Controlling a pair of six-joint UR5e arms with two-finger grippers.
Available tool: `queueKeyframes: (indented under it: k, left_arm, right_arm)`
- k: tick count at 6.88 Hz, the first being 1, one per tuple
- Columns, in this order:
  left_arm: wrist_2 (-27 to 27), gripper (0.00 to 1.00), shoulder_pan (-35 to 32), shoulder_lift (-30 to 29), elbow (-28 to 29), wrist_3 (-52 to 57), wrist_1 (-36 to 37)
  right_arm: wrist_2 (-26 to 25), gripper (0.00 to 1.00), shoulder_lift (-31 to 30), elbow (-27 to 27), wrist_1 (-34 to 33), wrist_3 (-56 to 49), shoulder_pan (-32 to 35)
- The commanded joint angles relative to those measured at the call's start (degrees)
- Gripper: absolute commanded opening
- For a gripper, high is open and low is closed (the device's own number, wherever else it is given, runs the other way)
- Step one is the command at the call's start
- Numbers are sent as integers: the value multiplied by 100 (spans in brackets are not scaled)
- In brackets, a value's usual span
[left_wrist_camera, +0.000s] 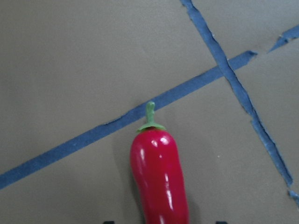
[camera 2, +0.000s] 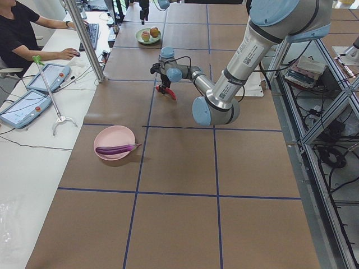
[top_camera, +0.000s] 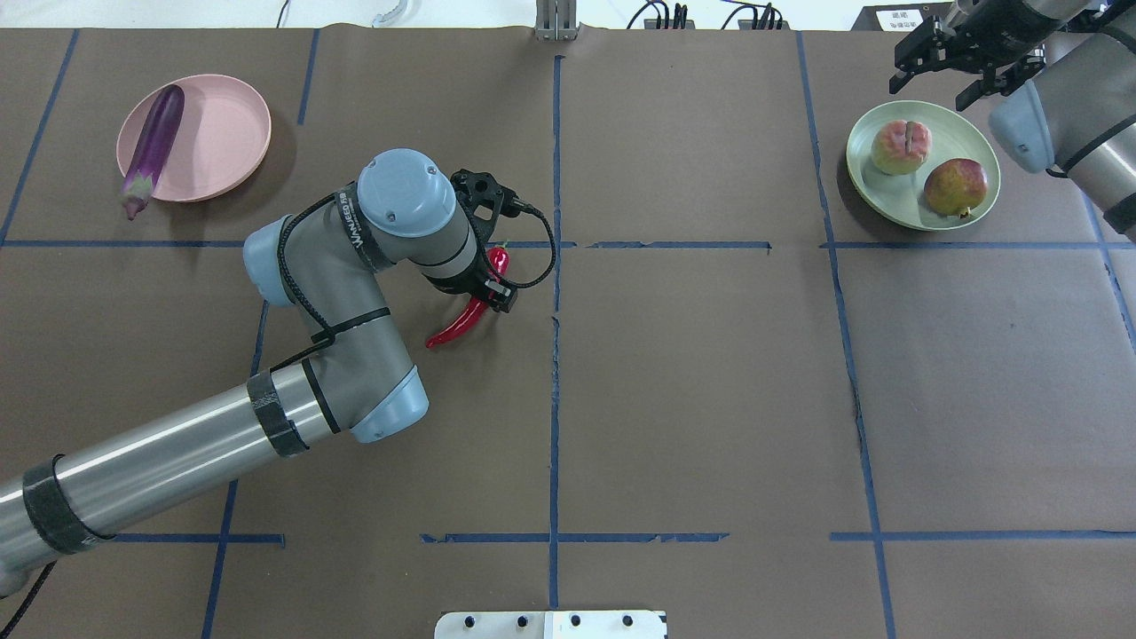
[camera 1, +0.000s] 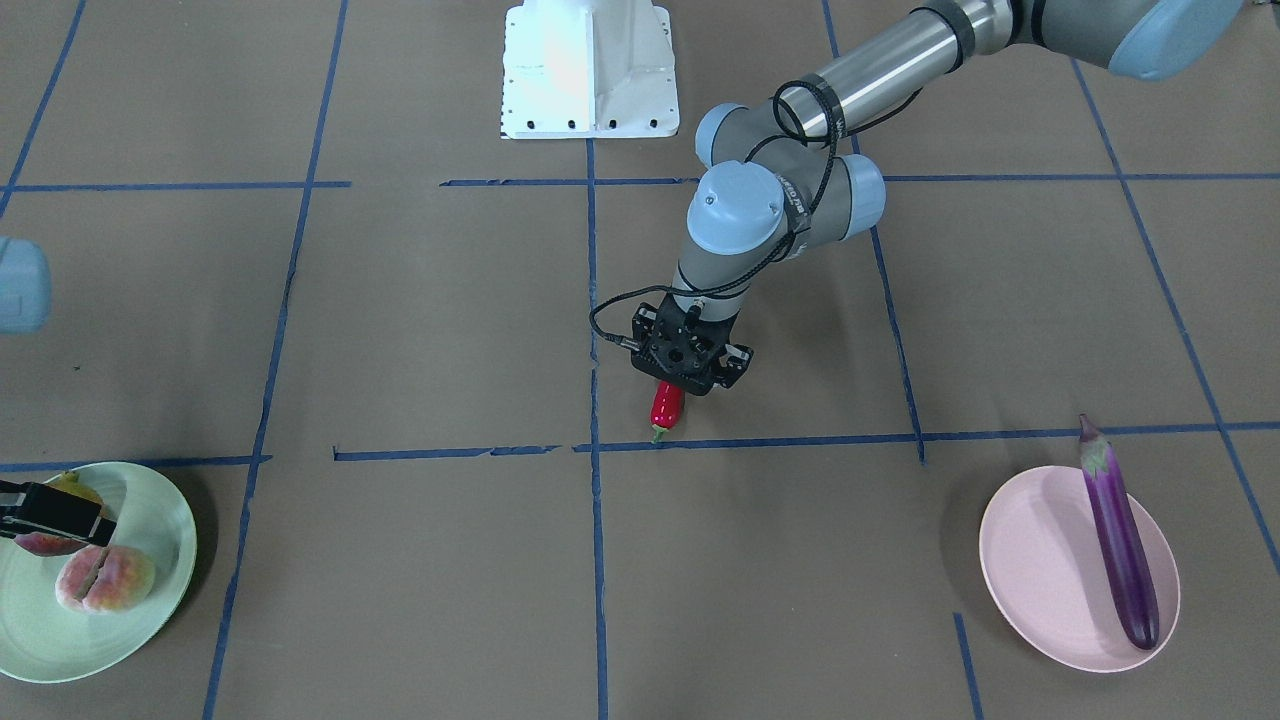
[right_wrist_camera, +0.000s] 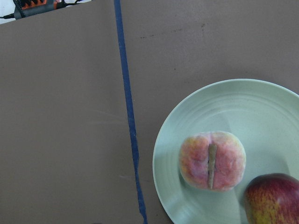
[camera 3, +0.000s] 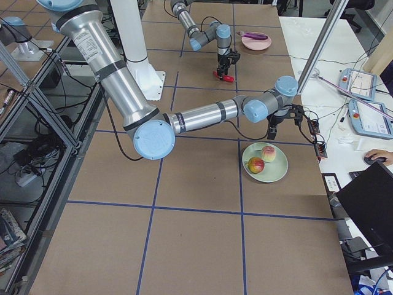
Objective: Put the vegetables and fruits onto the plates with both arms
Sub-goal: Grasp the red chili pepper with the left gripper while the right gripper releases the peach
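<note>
The red chili pepper (camera 1: 667, 405) lies on the table near the middle and also shows in the overhead view (top_camera: 457, 324). My left gripper (camera 1: 690, 372) is low over it, open, with a jaw on either side; the left wrist view shows the chili (left_wrist_camera: 161, 182) with gaps beside it. The purple eggplant (camera 1: 1118, 540) lies across the pink plate (camera 1: 1040, 560). The peach (top_camera: 901, 146) and the pomegranate (top_camera: 956, 186) sit on the green plate (top_camera: 954, 124). My right gripper (top_camera: 927, 84) is open and empty above that plate's far edge.
The white base block (camera 1: 590, 70) stands at the robot's side of the table. Blue tape lines (camera 1: 595, 540) divide the brown table cover. An operator (camera 2: 22, 28) sits at a side desk with tablets, and a metal pole (camera 2: 84, 39) stands by the table's edge.
</note>
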Motion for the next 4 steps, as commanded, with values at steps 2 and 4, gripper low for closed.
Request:
queueKeyframes:
  k: [2, 4]
  left_arm:
    - [1, 0, -32, -36, 13, -67, 262]
    - [-16, 0, -740, 17, -389, -103, 560]
  right_arm:
    - [88, 100, -33, 96, 0, 15, 0]
    - [89, 100, -147, 708, -585, 41, 0]
